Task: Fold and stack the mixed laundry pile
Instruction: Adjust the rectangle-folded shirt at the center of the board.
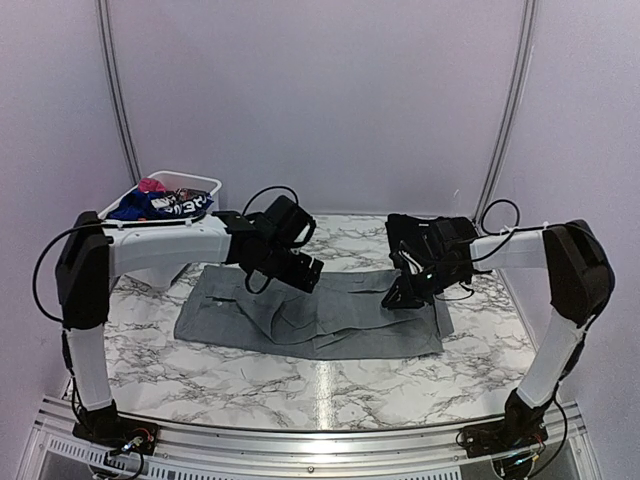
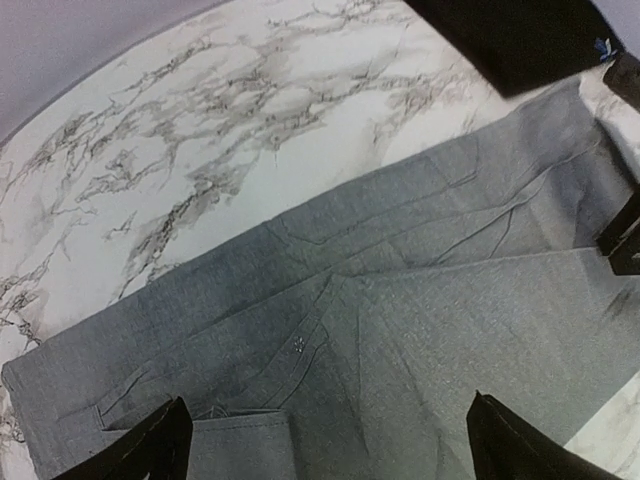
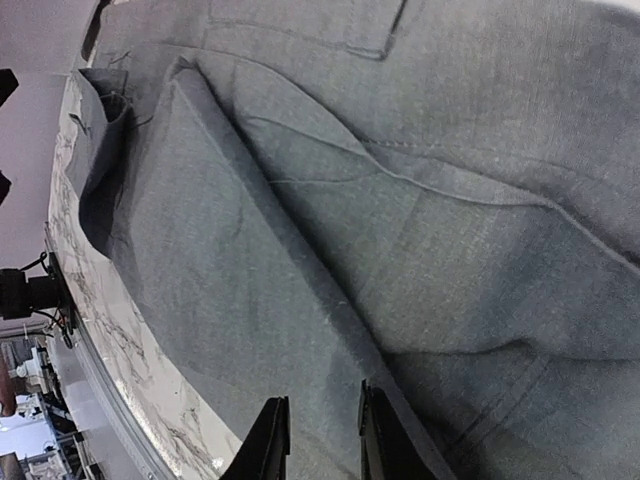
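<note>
A grey garment (image 1: 310, 322) lies spread flat across the marble table, with folds and a buttoned placket (image 2: 296, 348) showing in the left wrist view. My left gripper (image 1: 305, 272) (image 2: 330, 445) hovers over the garment's left-middle, jaws wide open and empty. My right gripper (image 1: 400, 295) (image 3: 320, 440) is low over the garment's right part beside a long fold ridge (image 3: 300, 280), its fingers a narrow gap apart with nothing between them. A black garment (image 1: 430, 240) (image 2: 520, 40) lies behind the right arm. Blue (image 1: 150, 207) and pink (image 1: 152, 185) pieces sit in the basket.
A white plastic basket (image 1: 205, 182) stands at the back left of the table (image 1: 250, 380). Cables loop off both wrists. The metal rail (image 1: 320, 440) runs along the near edge, and pale walls close in the back and sides.
</note>
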`<state>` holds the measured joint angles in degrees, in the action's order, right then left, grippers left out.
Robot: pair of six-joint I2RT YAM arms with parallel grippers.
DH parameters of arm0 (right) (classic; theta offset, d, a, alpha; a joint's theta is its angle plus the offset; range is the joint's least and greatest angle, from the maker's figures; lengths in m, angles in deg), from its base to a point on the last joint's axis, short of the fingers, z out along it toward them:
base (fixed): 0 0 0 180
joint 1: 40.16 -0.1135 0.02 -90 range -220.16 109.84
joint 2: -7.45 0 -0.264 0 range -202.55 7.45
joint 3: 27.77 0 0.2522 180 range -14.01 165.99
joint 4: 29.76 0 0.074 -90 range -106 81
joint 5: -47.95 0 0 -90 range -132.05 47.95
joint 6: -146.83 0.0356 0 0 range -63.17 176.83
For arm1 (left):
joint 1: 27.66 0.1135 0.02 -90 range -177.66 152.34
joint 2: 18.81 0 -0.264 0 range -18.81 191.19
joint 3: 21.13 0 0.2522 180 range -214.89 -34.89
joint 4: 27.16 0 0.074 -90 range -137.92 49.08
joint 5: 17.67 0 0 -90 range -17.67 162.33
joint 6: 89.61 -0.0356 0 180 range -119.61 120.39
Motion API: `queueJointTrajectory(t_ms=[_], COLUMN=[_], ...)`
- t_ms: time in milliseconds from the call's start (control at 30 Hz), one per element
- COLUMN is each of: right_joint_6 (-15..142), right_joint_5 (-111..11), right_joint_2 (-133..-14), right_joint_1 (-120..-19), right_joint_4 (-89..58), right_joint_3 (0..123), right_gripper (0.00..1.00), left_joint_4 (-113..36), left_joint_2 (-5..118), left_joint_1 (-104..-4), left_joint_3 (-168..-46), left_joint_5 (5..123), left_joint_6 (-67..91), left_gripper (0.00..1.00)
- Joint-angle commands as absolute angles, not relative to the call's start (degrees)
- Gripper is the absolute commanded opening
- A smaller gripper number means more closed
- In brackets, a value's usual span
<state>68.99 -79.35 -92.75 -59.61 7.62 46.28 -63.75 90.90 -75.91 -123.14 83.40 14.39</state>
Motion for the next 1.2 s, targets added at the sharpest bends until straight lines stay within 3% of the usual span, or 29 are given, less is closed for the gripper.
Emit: queueJointTrajectory(t_ms=[0, 133, 367, 567, 700, 900, 1033, 1167], right_joint_6=[69.6, 69.5, 70.1, 69.5, 69.5, 66.5, 66.4, 65.6], right_joint_5=[-80.6, -77.9, -75.6, -76.3, -77.7, -75.8, -76.4, -75.6], right_joint_2=[-97.4, -100.7, -103.3, -102.6, -100.5, -98.4, -97.6, -97.3], right_joint_1=[-59.8, -59.1, -55.2, -55.0, -55.3, -55.5, -55.4, -55.2], right_joint_4=[5.0, 4.8, 3.2, 3.7, 3.8, 7.7, 9.1, 9.7], right_joint_3=[45.7, 43.3, 39.9, 40.7, 41.9, 44.4, 44.9, 45.3], right_gripper=[0.2, 0.19, 0.19, 0.19, 0.19, 0.19, 0.19, 0.18], left_joint_4=[-76.0, -80.8, -86.4, -84.9, -74.4, -61.7, -61.1, -60.9], left_joint_2=[97.7, 99.7, 88.9, 78.3, 70.1, 66.6, 72.6, 75.9], left_joint_1=[-77.1, -77.1, -75.3, -72.2, -71.8, -66.8, -65.0, -64.5], left_joint_3=[-128.5, -126.9, -112.8, -101.1, -94.4, -89.4, -91.4, -91.9], left_joint_5=[93.4, 101.2, 110.1, 104.2, 94.9, 81.5, 78.1, 80.0], left_joint_6=[14.2, 14.5, 24.4, 32.7, 33.2, 34.0, 36.0, 37.9], left_gripper=[0.99, 0.99, 0.99, 0.99, 0.98, 0.79, 0.62, 0.56])
